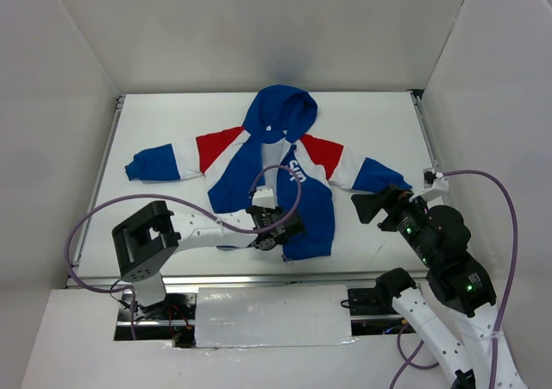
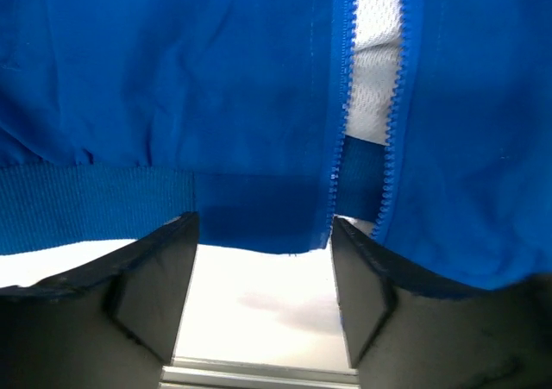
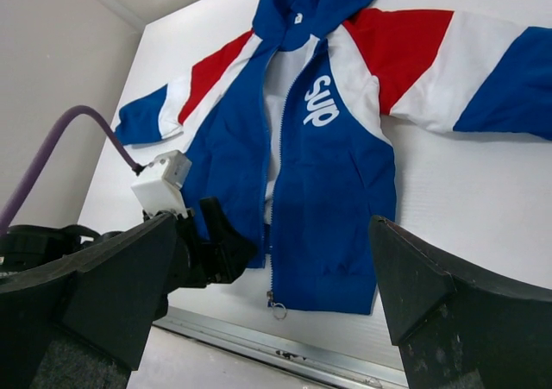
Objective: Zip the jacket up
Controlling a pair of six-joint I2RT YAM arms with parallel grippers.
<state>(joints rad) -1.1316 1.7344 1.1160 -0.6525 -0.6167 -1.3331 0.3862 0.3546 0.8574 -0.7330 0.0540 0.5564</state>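
The jacket [image 1: 315,208] lies flat on its back on the white counter [image 1: 379,122]. Its hood [image 1: 280,109] points to the far side, its hem runs along the near edge, and its sleeves are spread out to the left and right. The front is unzipped. The two blue panels lie slightly apart and the white mesh lining [image 2: 375,53] shows between the rows of zipper teeth [image 2: 341,104]. The white chest lettering [image 3: 319,100] sits on the right panel. A small metal zipper pull [image 3: 276,307] hangs at the bottom corner of that panel, at the hem.

The left gripper [image 1: 278,228] is at the near hem, at the bottom of the zipper opening. In the left wrist view its jaws are spread, and its dark fingers [image 2: 164,260] stand on either side of the lower end of the left panel's zipper edge. The ribbed hem band [image 2: 86,208] runs off to the left. The fabric is not pinched; whether the fingers touch it cannot be told.

The right gripper [image 1: 373,204] is to the right of the jacket, near the blue cuff of the right sleeve [image 1: 371,173]. Its jaws are spread wide and hold nothing.
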